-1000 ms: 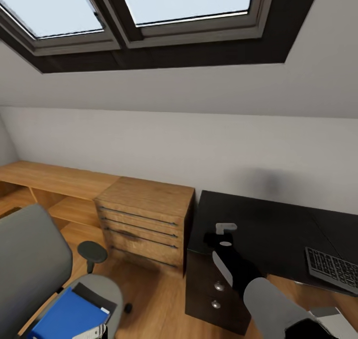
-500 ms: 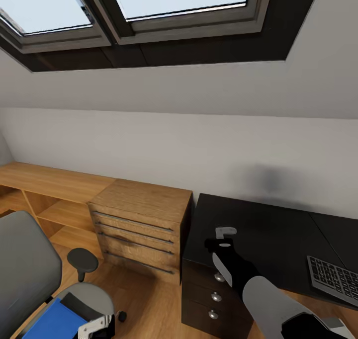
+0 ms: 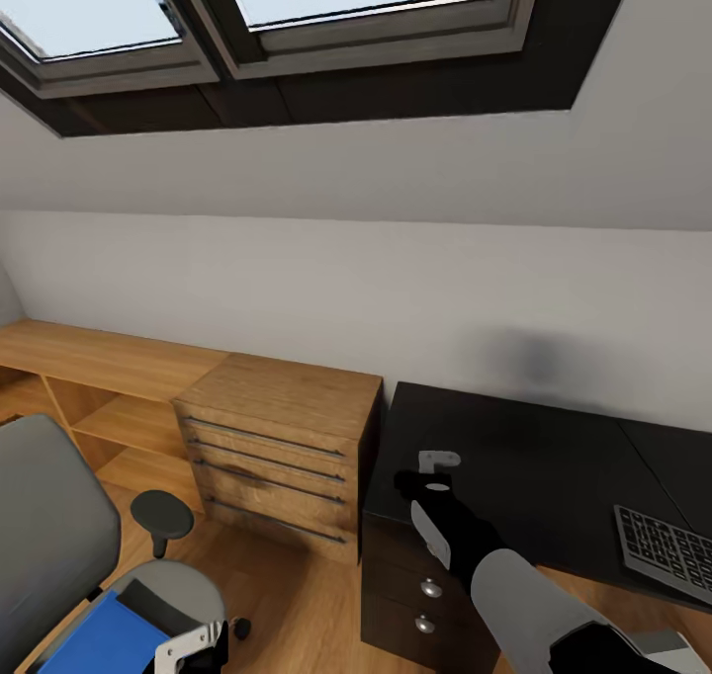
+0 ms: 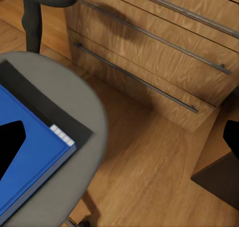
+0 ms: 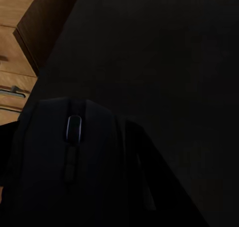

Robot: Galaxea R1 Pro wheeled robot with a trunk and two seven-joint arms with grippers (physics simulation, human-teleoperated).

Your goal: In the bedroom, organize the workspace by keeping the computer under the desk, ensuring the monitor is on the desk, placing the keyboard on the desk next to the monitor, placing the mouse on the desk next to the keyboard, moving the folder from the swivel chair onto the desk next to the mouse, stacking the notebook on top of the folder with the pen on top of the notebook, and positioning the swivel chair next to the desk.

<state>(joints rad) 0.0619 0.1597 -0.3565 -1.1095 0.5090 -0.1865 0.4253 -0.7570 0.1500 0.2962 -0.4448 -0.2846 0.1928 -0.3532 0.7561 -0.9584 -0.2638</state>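
The black desk (image 3: 554, 476) fills the lower right of the head view, beside a wooden drawer unit (image 3: 277, 447), with the keyboard (image 3: 667, 552) near the desk's front right edge. The grey swivel chair (image 3: 59, 546) stands at lower left with the blue folder (image 3: 104, 639) lying on its seat.

The right wrist view adds what the head view hides: a black mouse (image 5: 74, 162) sits clamped between the right gripper's (image 3: 423, 478) fingers, above the desk's front left corner. The left wrist view shows the folder's (image 4: 30, 157) corner on the seat's edge, with the left gripper's (image 3: 193, 646) dark fingertips (image 4: 10, 147) spread apart over it.

Against half a second ago, the right gripper has shifted slightly toward the desk's left edge; the folder and chair lie as before.
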